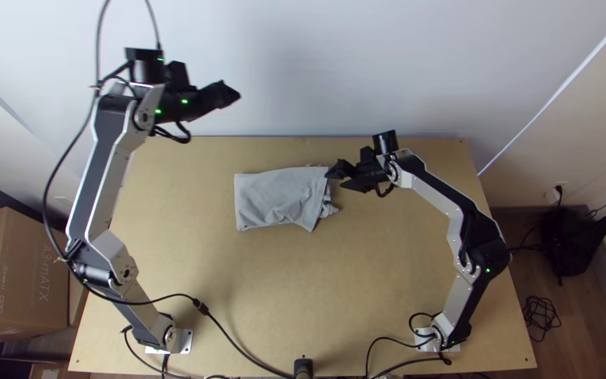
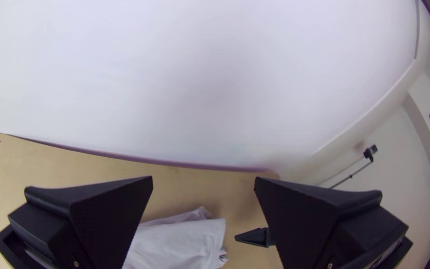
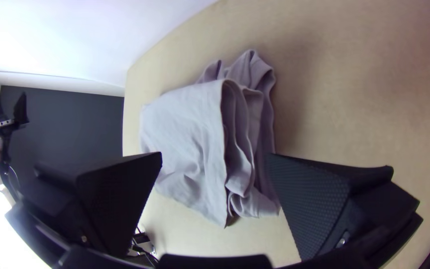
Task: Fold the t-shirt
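1. Top view: the shirt point(image 1: 275, 196) lies on the table point(image 1: 282, 281), folded into layers. My right gripper point(image 1: 334, 180) is by its ragged end; my left gripper point(image 1: 233, 93) is off beyond its neat end. A box point(image 1: 19, 281) sits well left of it, contents hidden.
2. Left wrist view: jaws wide, holding nothing.
3. Right wrist view: jaws wide and empty, near the loose layers. I'd pinch every layer together, lift low, then lay across; a shallow grip could drop some.
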